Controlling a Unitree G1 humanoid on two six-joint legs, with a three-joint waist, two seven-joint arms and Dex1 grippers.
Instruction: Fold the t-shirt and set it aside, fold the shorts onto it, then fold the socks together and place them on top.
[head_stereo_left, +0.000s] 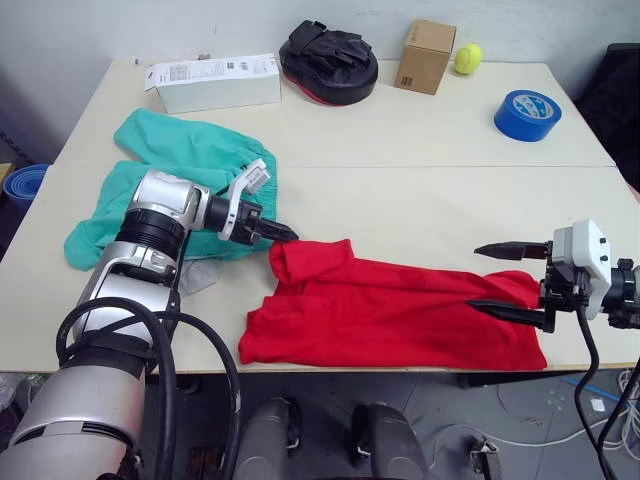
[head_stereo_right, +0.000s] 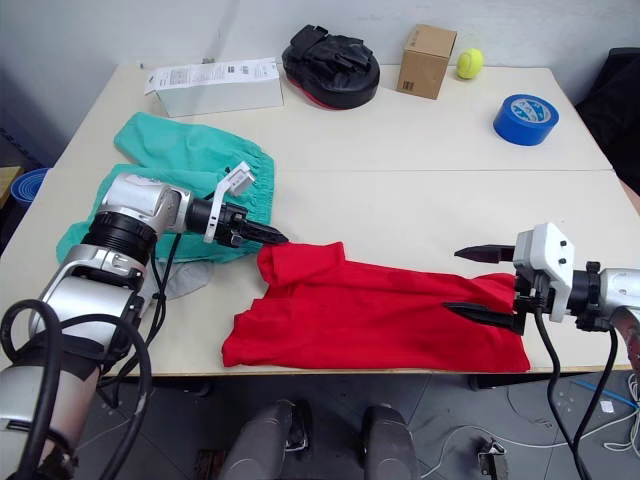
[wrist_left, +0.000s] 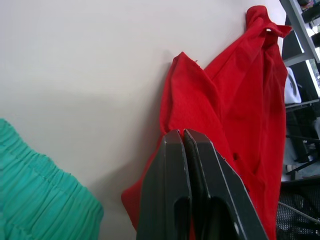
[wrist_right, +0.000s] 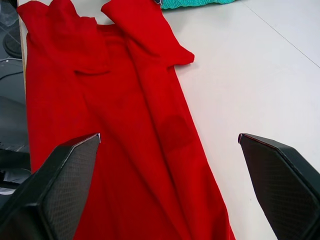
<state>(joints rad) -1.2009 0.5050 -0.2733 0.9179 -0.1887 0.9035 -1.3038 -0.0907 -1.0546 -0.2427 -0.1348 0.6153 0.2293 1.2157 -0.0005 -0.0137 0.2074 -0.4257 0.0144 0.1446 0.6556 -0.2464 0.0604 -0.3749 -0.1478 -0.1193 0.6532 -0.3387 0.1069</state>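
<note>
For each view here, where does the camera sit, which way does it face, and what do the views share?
Left eye and right eye views: on the head, looking forward and down over the table; both arms show, left gripper shut beside the t-shirt, right gripper open at its other end.
Left wrist view: looks along its shut fingers at the t-shirt, shorts at the edge.
Right wrist view: looks between its spread fingers down the t-shirt.
Shared: all views show the t-shirt; all show the shorts.

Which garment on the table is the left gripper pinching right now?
None. The left gripper is shut empty at the red t-shirt's folded-up corner, while the teal shorts lie free behind that arm. The right gripper is open at the t-shirt's other end.
</note>
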